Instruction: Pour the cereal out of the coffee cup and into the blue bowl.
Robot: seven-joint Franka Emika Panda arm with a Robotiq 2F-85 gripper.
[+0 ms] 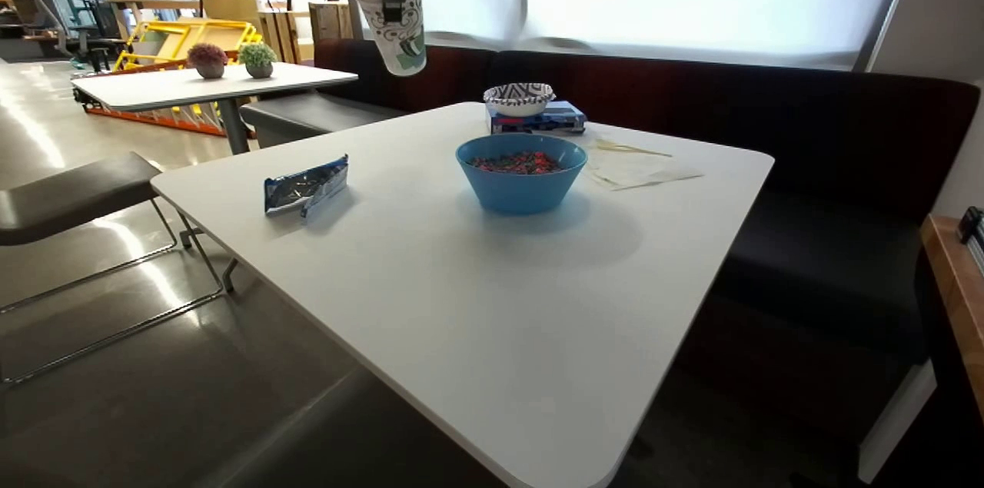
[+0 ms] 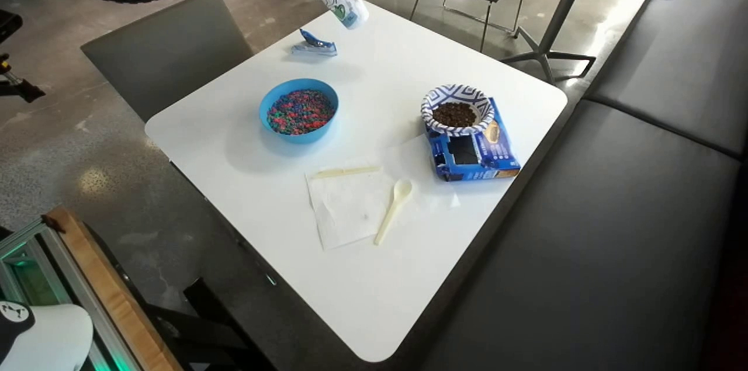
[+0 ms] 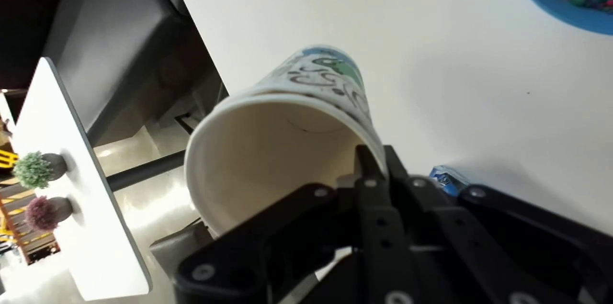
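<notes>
In an exterior view, a blue packet (image 1: 307,185) lies near the left corner of the table (image 1: 430,273). The gripper (image 1: 392,2), in the air, pinches the wall of the tilted coffee cup (image 1: 404,46). Well inside all the edges stands the blue bowl (image 1: 523,193), with the cereal (image 1: 523,162) inside.

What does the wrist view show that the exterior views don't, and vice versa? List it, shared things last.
Only the wrist view: the inner bottom of the coffee cup, its visible part bare.
Only the exterior views: patterned paper bowl, blue box, napkin, spoon.
Shared: gripper pinching the coffee cup's rim, blue bowl, multicoloured cereal, blue wrapper.
</notes>
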